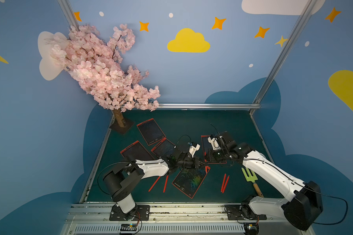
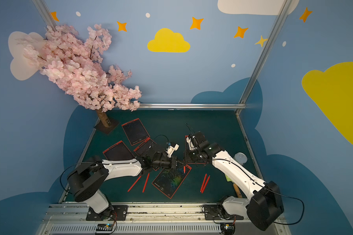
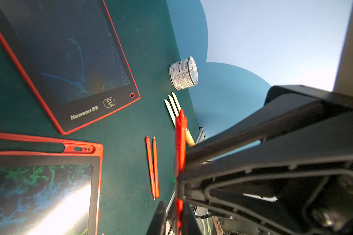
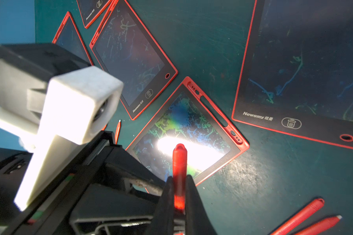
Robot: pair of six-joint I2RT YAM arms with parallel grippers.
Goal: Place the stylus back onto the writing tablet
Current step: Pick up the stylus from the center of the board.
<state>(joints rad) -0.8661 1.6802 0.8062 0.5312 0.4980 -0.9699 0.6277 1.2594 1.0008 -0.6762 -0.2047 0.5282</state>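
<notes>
A red stylus hangs upright over the writing tablet with bright green and blue scribbles, near its slotted edge. My right gripper is shut on the stylus, both fingers pressed to its sides. My left gripper meets it from the other side in both top views. The same stylus runs between the left jaws. One left finger lies against it, while the other finger stands a sliver off. The left jaws are narrowly open.
Other red-framed tablets lie at the back left, the left and under the right arm. Loose red styluses and a pair lie in front. A green garden fork, a can and a blossom tree stand around.
</notes>
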